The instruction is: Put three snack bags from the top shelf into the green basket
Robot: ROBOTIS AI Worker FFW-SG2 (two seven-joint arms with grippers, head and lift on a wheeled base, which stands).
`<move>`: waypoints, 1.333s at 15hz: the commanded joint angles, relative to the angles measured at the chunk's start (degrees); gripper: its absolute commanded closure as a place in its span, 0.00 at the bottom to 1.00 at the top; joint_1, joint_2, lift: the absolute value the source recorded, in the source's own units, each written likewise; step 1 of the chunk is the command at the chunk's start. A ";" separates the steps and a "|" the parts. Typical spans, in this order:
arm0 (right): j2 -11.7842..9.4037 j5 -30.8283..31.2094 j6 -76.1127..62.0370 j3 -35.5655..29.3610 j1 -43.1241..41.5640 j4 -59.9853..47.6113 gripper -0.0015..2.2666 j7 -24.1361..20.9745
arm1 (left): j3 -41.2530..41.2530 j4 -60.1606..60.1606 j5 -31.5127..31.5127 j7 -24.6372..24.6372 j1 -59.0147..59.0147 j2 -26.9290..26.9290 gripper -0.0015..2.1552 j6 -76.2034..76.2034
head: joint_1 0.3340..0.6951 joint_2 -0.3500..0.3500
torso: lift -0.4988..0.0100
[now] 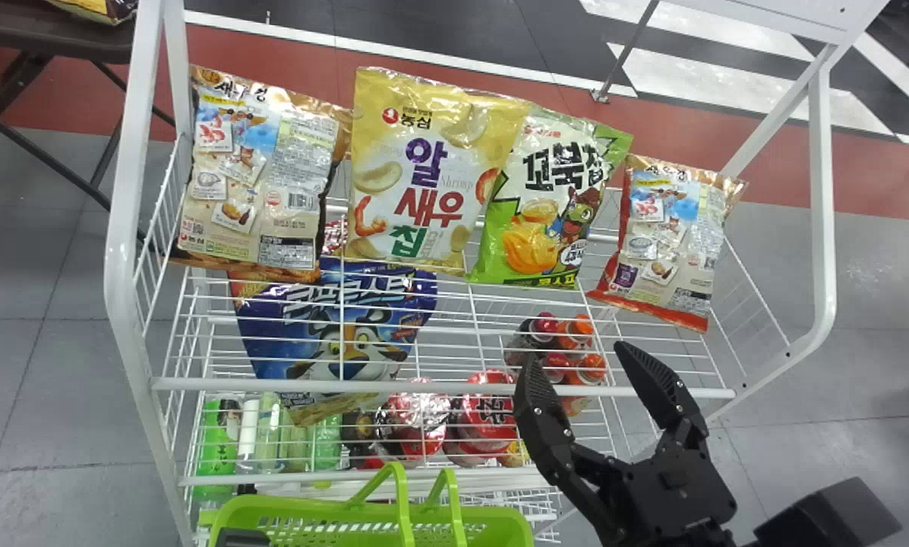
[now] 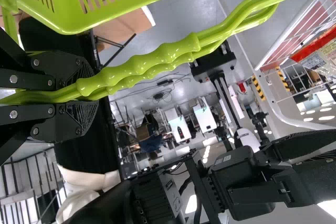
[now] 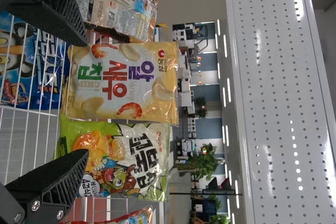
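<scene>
My right gripper [image 1: 582, 372] stands open at the front right of the top shelf, nothing between its fingers. Four snack bags stand in a row there: a brown one [image 1: 253, 175], a yellow one [image 1: 424, 175], a green one [image 1: 549, 201] and a red-brown one [image 1: 667, 235]. In the right wrist view the open gripper [image 3: 84, 98] faces the yellow bag [image 3: 121, 85] and the green bag [image 3: 118, 158], apart from both. The green basket [image 1: 500, 524] hangs below the shelf front; in the left wrist view my left gripper [image 2: 79, 95] is shut on its handles [image 2: 142, 66].
A blue bag [image 1: 332, 327] lies on a lower level under the wire shelf [image 1: 454, 389], with bottles [image 1: 219, 441] and red-lidded cups [image 1: 488, 414]. White side posts [image 1: 124, 228] frame the rack. A perforated white panel [image 3: 283, 98] shows in the right wrist view.
</scene>
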 commanded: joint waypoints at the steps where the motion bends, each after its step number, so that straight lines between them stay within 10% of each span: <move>1: -0.08 0.00 0.00 0.17 -0.22 0.34 0.04 0.00 | 0.01 0.24 0.00 0.00 0.03 0.00 0.94 -0.32 | 1.00 0.00 | 0.89; 11: -0.61 0.00 1.93 2.02 -4.00 1.92 0.04 0.00 | -0.08 0.15 0.00 0.08 0.03 0.00 0.94 -0.32 | 1.00 0.00 | 0.89; 20: 3.53 7.21 27.25 18.63 -33.53 12.73 0.05 -1.05 | -1.13 0.15 -0.97 0.08 -0.85 0.44 0.94 -0.32 | 1.00 0.00 | 0.89</move>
